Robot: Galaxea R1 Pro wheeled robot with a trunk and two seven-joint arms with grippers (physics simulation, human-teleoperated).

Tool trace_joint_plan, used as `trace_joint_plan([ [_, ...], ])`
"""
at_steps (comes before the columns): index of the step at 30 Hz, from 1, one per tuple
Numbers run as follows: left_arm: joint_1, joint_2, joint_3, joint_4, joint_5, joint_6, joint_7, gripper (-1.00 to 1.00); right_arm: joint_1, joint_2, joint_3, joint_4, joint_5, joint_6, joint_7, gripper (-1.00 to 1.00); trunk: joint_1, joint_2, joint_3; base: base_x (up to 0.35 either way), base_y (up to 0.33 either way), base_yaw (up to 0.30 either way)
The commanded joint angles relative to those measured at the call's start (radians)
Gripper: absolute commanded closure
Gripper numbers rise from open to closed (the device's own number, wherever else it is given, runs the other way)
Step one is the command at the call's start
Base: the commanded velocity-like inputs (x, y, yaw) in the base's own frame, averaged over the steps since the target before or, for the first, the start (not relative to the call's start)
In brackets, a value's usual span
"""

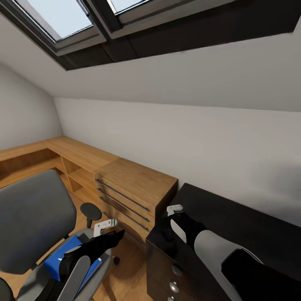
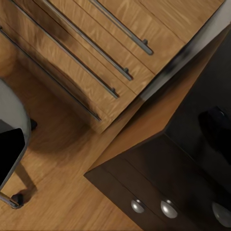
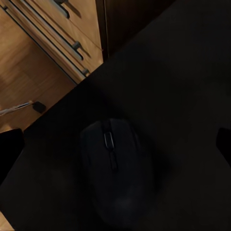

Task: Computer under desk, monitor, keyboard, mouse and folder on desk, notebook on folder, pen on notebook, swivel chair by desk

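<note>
1. Two arms reach forward in the head view; the left gripper (image 1: pixel 105 227) hangs over the swivel chair (image 1: pixel 31 217), the right gripper (image 1: pixel 174 210) over the near corner of the desk (image 1: pixel 234 221).
2. Left gripper: its black fingers appear in the head view, but I cannot tell whether they are spread or closed; nothing is seen between them.
3. Right gripper: black fingertips (image 1: pixel 174 207) sit above the glossy black top; spread or closed, I cannot tell.
4. A black mouse (image 3: pixel 118 173) lies flat on the desk top in the right wrist view, almost lost against the dark surface, with its scroll wheel faintly visible; it lies free on the top.
5. The blue folder (image 1: pixel 67 257) lies on the grey seat of the swivel chair, partly covered by the left arm.
6. A light wooden drawer unit (image 1: pixel 131 190) with long bar handles stands just beside the desk, between it and the chair; the left wrist view looks down on its drawer fronts (image 2: pixel 91 53) and on the desk's black drawers with round silver knobs (image 2: pixel 168 208).
7. Skylight windows (image 1: pixel 67 21) are set in the sloped ceiling above.
</note>
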Motion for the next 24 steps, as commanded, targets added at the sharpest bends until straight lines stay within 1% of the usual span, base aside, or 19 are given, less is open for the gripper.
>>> trace_joint_plan([
  [1, -0.001, 0.001, -0.002, -0.001, 0.011, 0.001, 0.01, -1.0, -0.001, 0.0, 0.008, -0.002, -0.011, 0.005, -0.007, -1.0, 0.004, -0.008, -0.004, 0.0, 0.0, 0.0],
  [9, -0.001, 0.001, -0.001, -0.001, 0.011, 0.001, 0.01, -1.0, -0.001, 0.0, 0.007, -0.001, -0.011, 0.006, -0.007, -1.0, 0.035, -0.064, -0.03, 0.0, 0.0, 0.0],
  [19, -0.001, 0.001, -0.001, -0.001, 0.011, 0.001, 0.01, -1.0, -0.001, 0.0, 0.007, 0.015, -0.012, 0.032, -0.006, -1.0, 0.073, -0.134, -0.061, 0.0, 0.0, 0.0],
  [24, -0.001, 0.001, -0.001, -0.001, 0.011, 0.001, 0.01, -1.0, -0.001, 0.0, 0.007, 0.017, -0.012, 0.033, -0.006, -1.0, 0.073, -0.134, -0.061, 0.0, 0.0, 0.0],
])
